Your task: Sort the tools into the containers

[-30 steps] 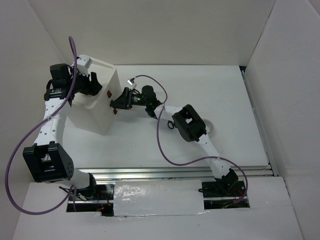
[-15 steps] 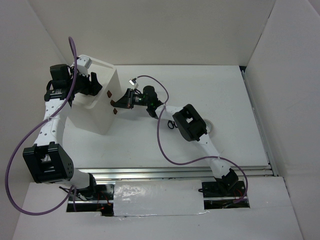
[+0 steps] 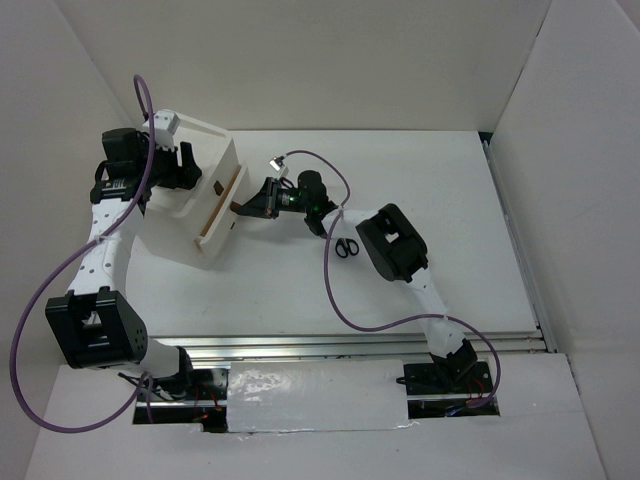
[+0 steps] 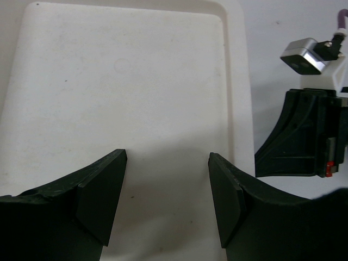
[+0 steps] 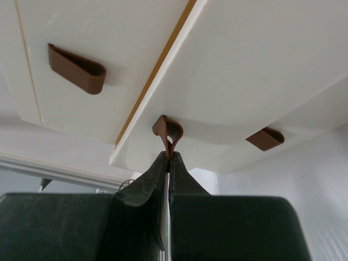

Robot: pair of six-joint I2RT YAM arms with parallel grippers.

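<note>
Sorting seems barely begun: the single cabinet [image 3: 185,230] at the left of the tabletop [image 3: 450,200] has one drawer [image 5: 261,70] partly out, the right end effector [image 5: 169,159] closed on its handle [image 5: 168,129]; the left end effector [image 4: 167,159] stands open above the cabinet. I count three handles on the drawers and one pair of scissors [image 3: 345,247] loose on the tabletop; the other tools are not in view.

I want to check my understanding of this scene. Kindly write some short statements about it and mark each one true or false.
1. The right gripper is shut on a drawer handle. True.
2. The left gripper holds the scissors. False: it is open and empty over the cabinet; the scissors lie on the table.
3. One drawer sticks out of the cabinet. True.
4. The drawer handles are black. False: they are red-brown.
</note>
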